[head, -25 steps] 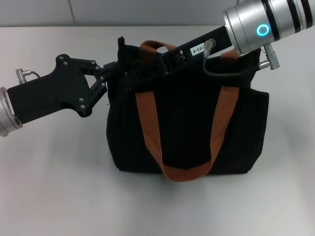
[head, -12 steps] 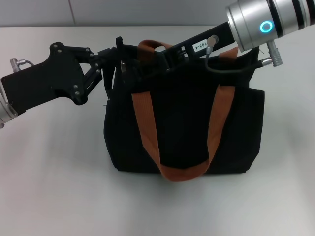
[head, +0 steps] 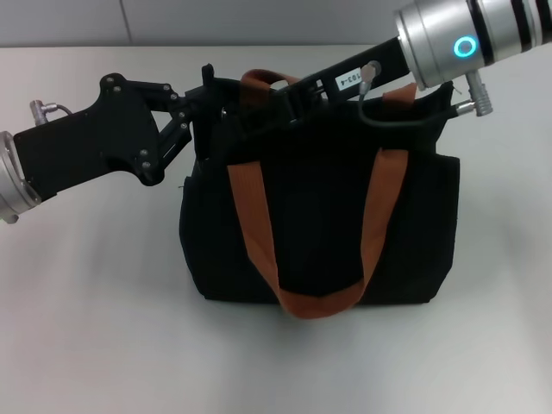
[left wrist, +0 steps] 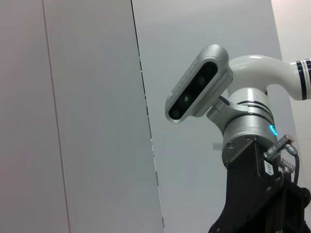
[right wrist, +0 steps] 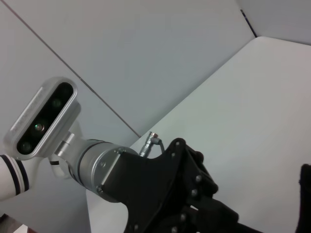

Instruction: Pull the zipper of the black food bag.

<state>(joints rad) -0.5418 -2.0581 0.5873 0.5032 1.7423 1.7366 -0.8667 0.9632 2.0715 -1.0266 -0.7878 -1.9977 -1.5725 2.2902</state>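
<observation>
The black food bag point(head: 319, 216) stands upright on the table, one of its two rust-orange handles point(head: 248, 216) draped over the front. My left gripper point(head: 205, 105) reaches in from the left and is closed on the bag's top left corner. My right gripper point(head: 280, 97) reaches in from the upper right and lies along the bag's top edge, between the handles; dark fabric hides its fingertips. The zipper pull is hidden in all views. The left wrist view shows only the right arm's wrist point(left wrist: 248, 145). The right wrist view shows the left arm's black gripper body point(right wrist: 160, 194).
The bag rests on a white table point(head: 86, 310), which shows bare in front of the bag and to both sides. A grey panelled wall point(head: 259, 17) runs along the table's far edge.
My left gripper rose a little at the bag's top left corner. The bag's left side shifted slightly left. The right arm barely moved.
</observation>
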